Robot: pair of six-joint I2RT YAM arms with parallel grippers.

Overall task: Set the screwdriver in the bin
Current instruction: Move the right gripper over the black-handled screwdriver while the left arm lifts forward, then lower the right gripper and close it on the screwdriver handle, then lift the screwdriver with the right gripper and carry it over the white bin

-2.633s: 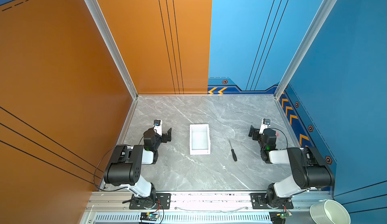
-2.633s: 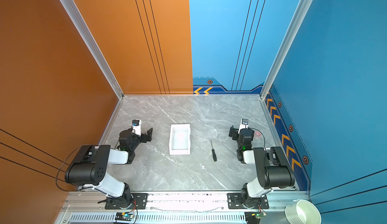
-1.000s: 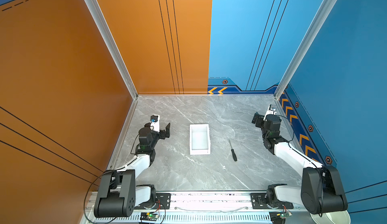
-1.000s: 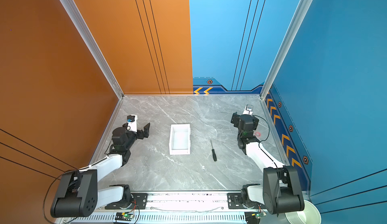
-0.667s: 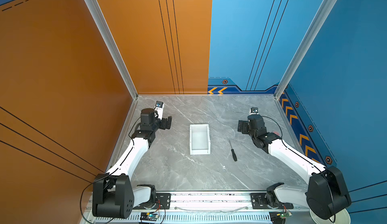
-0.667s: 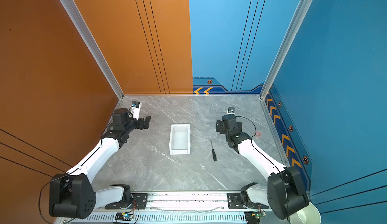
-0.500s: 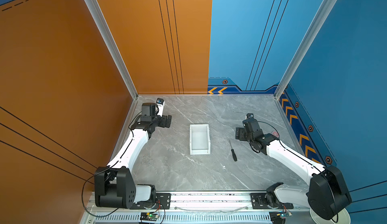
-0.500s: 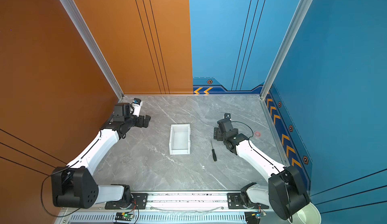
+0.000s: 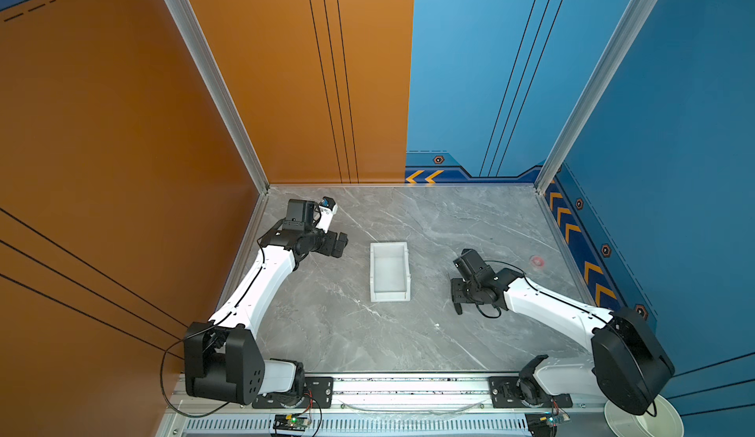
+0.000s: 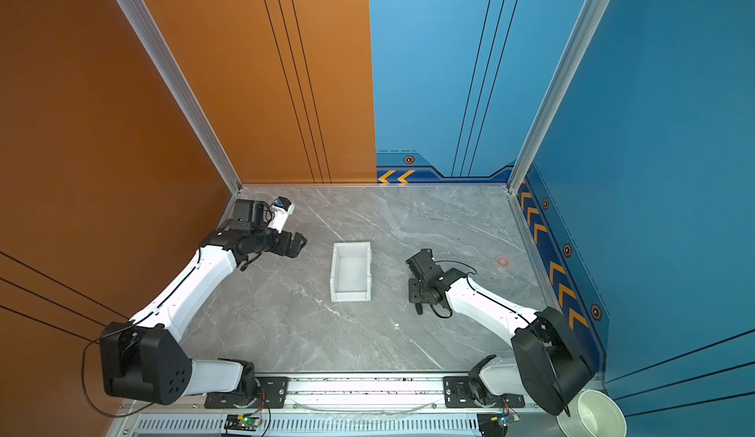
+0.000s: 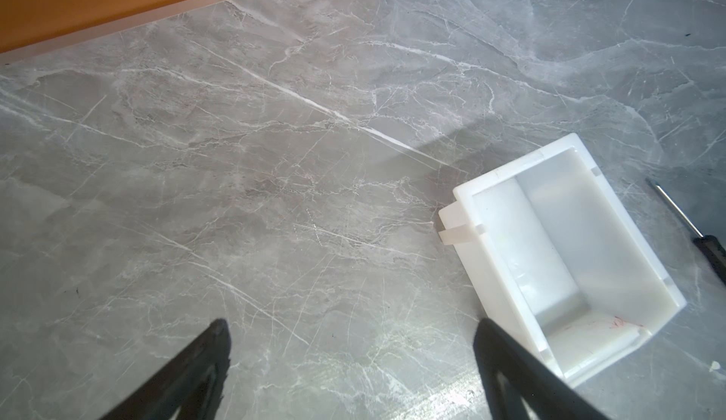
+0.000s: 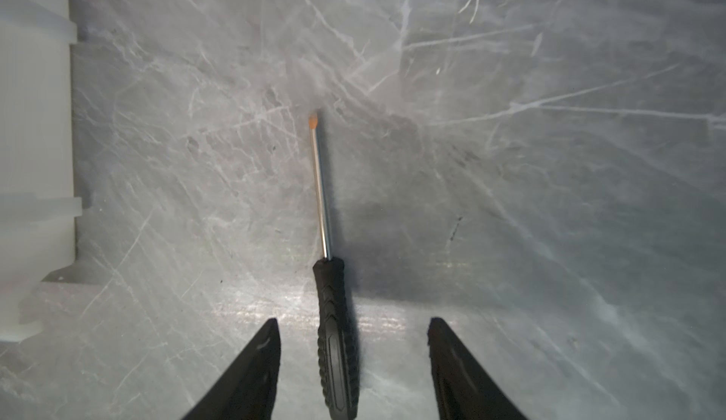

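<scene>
I had the R gripper (image 12: pixel 352 363) right over the screwdriver (image 12: pixel 332 320), jaws apart either side of its handle, not gripping, shaft running along the bin (image 9: pixel 390 272)'s long side, just R of it; L gripper (image 11: pixel 349 371) wide, beyond the bin, farther off.

Counted on the grey marble tabletop (image 9: pixel 400 341):
- one screwdriver (image 12: pixel 334 335), black handle, thin metal shaft;
- one white rectangular bin (image 9: pixel 390 272), open-topped;
- one small red spot (image 9: pixel 537 261), too small to identify.

Counted off the tabletop, at the near right corner: one round white cup (image 10: pixel 594 416).

Arms: two, each with one gripper: left gripper (image 11: pixel 349 359), right gripper (image 12: pixel 353 343).
</scene>
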